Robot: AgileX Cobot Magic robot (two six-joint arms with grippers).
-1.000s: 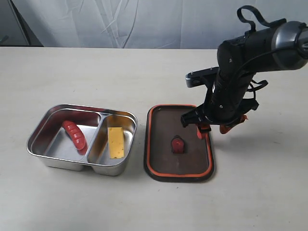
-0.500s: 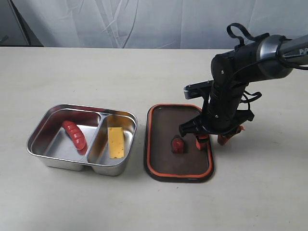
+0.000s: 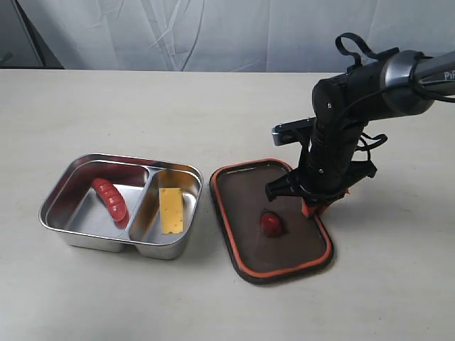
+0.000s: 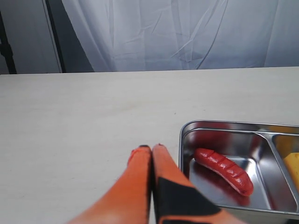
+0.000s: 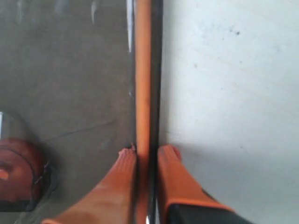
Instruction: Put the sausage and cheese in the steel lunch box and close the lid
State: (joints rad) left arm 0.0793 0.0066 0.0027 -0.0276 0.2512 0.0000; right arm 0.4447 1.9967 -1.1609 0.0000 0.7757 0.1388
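Observation:
The steel lunch box [image 3: 71,231] stands open at the left of the table. In its left compartment lies the sausage [image 3: 109,198] [image 4: 224,170], and the cheese [image 3: 170,210] lies in the right one. To the right of the box sits the dark lid [image 3: 245,213] with its orange rim [image 5: 142,74] and a red valve tab [image 3: 271,224] [image 5: 14,170]. My right gripper [image 3: 315,206] [image 5: 146,150] is shut on the lid's right rim, one finger on each side of it. My left gripper [image 4: 152,148] is shut and empty, just beside the box's outer wall.
White curtains hang behind the pale table [image 3: 213,106]. The right arm's dark body [image 3: 348,121] rises over the lid's right side. Bare tabletop lies in front of the box and lid.
My right gripper came down onto the lid's right edge and closed on its rim. The lid has swung slightly, its near end shifting to the right.

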